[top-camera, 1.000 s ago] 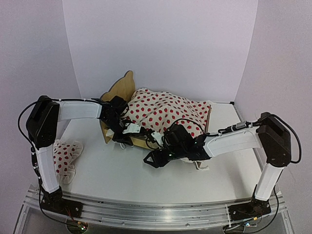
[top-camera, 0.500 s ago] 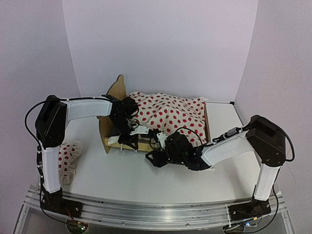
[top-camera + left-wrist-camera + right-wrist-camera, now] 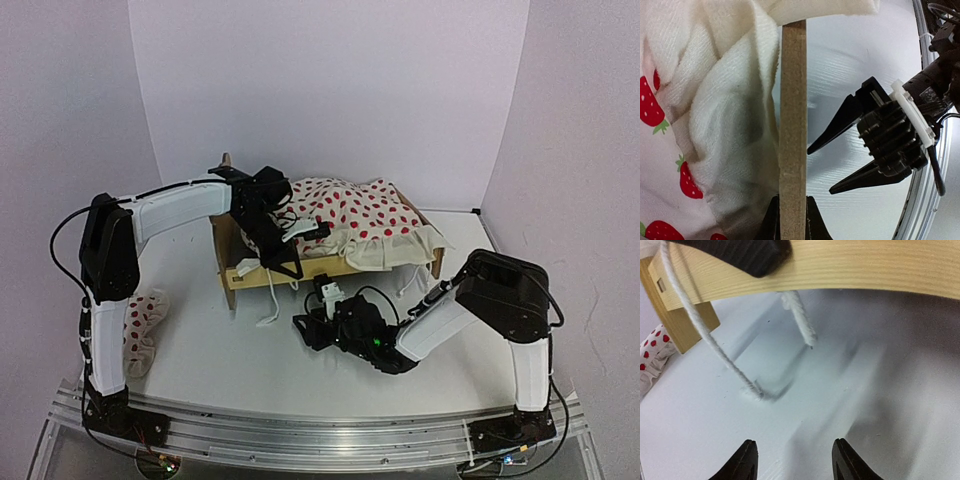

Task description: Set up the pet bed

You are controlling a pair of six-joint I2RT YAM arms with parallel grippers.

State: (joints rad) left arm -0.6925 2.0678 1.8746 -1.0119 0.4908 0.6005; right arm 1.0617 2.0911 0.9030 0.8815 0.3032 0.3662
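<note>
The pet bed (image 3: 320, 268) is a light plywood frame standing mid-table with its long side toward me. A cream red-dotted ruffled cloth (image 3: 362, 226) covers its top and hides the mattress pad. My left gripper (image 3: 283, 262) is shut on the bed's near side rail; in the left wrist view the rail's edge (image 3: 792, 125) runs up from between the left gripper (image 3: 792, 222) and the cloth (image 3: 715, 130) hangs beside it. My right gripper (image 3: 305, 330) is open and empty, low over the table just in front of the rail (image 3: 850, 265); it also shows in its own view (image 3: 795, 462).
A small red-dotted pillow (image 3: 136, 320) lies at the table's left edge, also seen in the right wrist view (image 3: 652, 357). White cords (image 3: 715, 347) hang from the bed onto the table (image 3: 220, 350). White walls close the back and sides.
The left gripper has swung the bed round and back, so its long side now faces front and the cloth lies flatter. The right gripper has dropped a little lower in front of the bed.
</note>
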